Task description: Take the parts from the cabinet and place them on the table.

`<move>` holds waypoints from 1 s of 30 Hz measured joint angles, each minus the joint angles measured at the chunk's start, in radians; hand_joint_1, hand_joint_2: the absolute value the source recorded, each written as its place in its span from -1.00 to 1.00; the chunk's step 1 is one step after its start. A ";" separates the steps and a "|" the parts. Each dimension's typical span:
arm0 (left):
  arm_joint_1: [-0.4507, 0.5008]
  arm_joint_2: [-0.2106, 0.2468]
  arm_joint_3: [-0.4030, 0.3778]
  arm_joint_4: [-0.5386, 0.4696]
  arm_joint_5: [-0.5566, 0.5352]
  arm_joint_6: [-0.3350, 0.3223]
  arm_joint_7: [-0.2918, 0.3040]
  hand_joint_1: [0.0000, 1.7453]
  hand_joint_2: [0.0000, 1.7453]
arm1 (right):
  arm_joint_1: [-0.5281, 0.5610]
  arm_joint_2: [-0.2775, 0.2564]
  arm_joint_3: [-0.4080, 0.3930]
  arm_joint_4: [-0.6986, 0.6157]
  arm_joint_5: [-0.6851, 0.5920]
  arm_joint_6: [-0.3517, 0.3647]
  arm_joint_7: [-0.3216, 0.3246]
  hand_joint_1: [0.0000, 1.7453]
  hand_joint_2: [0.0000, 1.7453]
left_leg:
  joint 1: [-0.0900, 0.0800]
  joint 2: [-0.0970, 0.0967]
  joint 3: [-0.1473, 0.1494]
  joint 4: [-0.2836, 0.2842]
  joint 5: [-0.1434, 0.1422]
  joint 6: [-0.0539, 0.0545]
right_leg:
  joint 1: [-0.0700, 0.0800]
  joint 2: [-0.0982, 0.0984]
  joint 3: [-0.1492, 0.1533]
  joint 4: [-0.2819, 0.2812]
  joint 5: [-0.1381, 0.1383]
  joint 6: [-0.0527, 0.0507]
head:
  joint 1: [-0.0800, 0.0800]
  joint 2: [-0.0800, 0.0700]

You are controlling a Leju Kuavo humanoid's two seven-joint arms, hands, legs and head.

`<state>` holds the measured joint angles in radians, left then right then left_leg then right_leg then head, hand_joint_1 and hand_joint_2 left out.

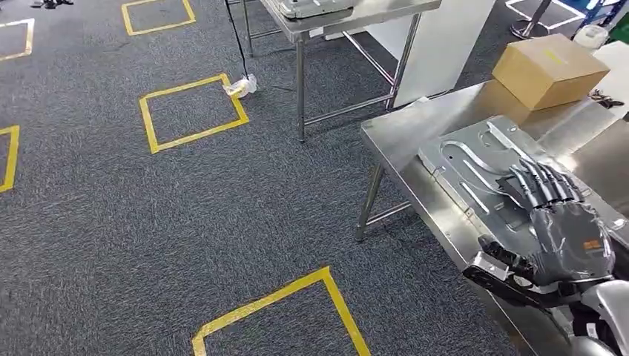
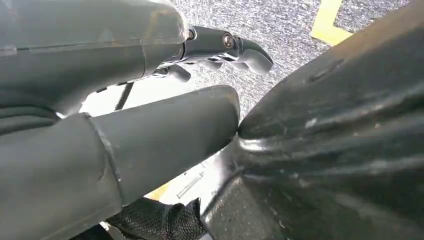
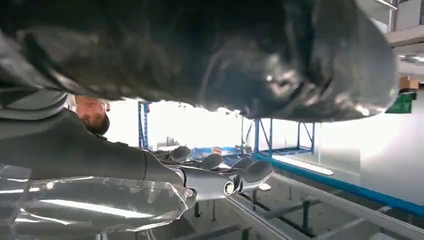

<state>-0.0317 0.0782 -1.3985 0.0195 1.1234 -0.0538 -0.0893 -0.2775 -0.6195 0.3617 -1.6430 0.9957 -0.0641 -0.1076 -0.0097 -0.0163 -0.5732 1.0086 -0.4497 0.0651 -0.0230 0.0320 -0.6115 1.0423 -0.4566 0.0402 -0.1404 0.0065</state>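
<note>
Lower right of the head view: the right hand (image 1: 567, 237) hovers over the metal panel (image 1: 482, 174), fingers (image 1: 545, 182) stretched out above it, panel already flat on the steel surface (image 1: 404, 133). Best to move clear without dragging it. The left hand (image 2: 125, 130) hangs over the carpet, fingers loosely apart, holding nothing.

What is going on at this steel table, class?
The robot's right hand hovers over a flat stamped metal part that lies on the steel table, fingers spread over it. A cardboard box sits farther back. The left hand hangs over the carpet, holding nothing.
</note>
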 joint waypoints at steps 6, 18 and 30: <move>0.004 0.000 0.000 0.000 0.010 -0.002 0.000 -1.00 -1.00 | -0.017 0.046 0.085 -0.014 0.069 -0.001 0.031 -1.00 -1.00 | 0.002 -0.012 -0.012 0.003 0.007 0.001 | -0.005 -0.024 -0.088 0.235 -0.110 0.008 | 0.000 0.000; 0.007 0.000 -0.001 0.000 0.008 -0.008 -0.001 -1.00 -1.00 | -0.054 0.093 0.214 -0.072 0.085 -0.051 0.054 -1.00 -1.00 | 0.009 -0.006 -0.124 0.227 -0.112 -0.062 | 0.002 -0.046 0.051 -0.022 -0.024 -0.052 | -0.004 0.000; 0.011 -0.002 -0.005 0.000 0.006 -0.002 0.004 -1.00 -1.00 | 0.055 0.078 0.249 -0.110 0.047 -0.093 0.041 -1.00 -1.00 | 0.006 0.033 -0.002 0.016 -0.017 -0.022 | 0.015 -0.131 0.055 -0.002 -0.052 -0.017 | -0.002 0.000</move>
<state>-0.0204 0.0763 -1.4031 0.0195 1.1299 -0.0553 -0.0854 -0.2229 -0.5413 0.6111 -1.7529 1.0430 -0.1576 -0.0664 -0.0041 0.0171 -0.5751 1.0247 -0.4669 0.0434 -0.0083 -0.0994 -0.5564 1.0400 -0.5083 0.0236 -0.1427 0.0065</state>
